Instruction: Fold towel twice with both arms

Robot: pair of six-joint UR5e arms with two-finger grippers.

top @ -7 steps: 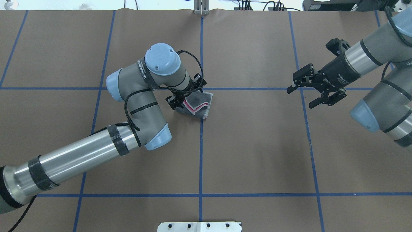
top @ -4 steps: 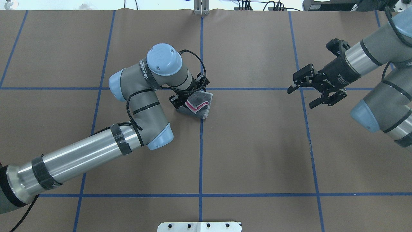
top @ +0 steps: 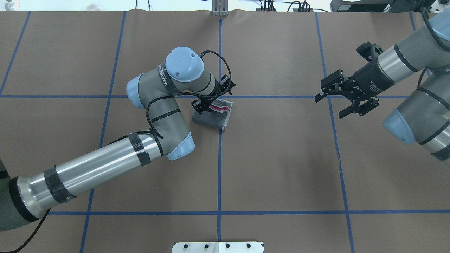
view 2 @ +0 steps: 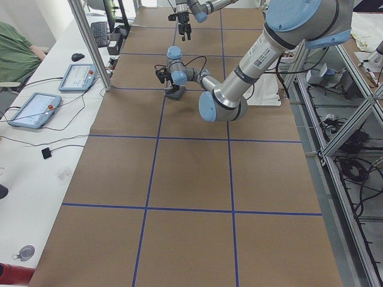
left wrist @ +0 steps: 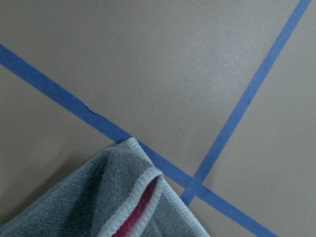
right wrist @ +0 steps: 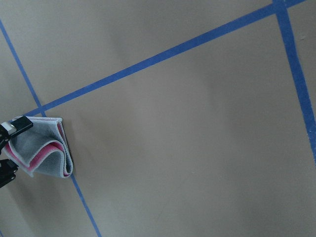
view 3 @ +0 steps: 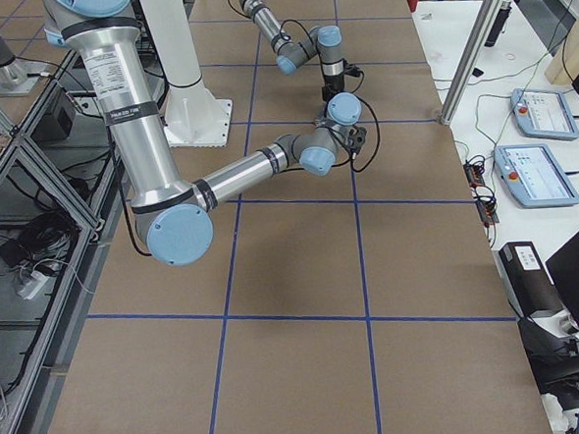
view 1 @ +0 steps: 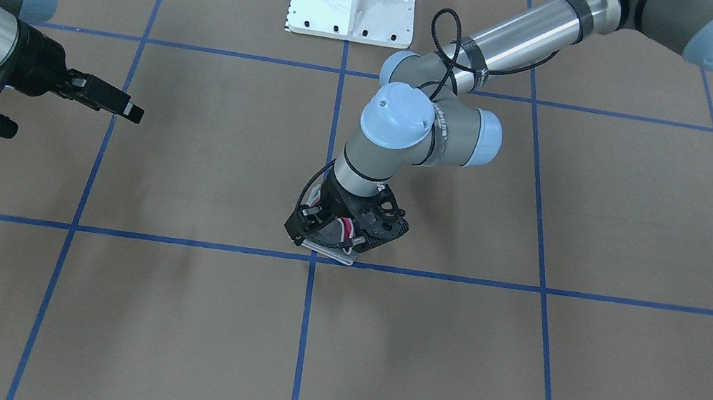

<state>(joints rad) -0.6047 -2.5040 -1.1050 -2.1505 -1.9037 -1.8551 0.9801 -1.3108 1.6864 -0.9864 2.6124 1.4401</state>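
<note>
Overhead exterior, you see the folded towel just below the upper-middle tape crossing, grey outward, long axis tipping up rightward, left gripper over its raised pink fold, grip impossible to tell, right gripper spread, upper right.

Cloth-wise, the towel is fuzzy grey terry with a stitched hem. The desk is covered in matt brown paper, marked with smooth blue tape. On the left arm you get shiny brushed metal, its joint caps look like smooth plastic, and the right gripper is matt black.
</note>
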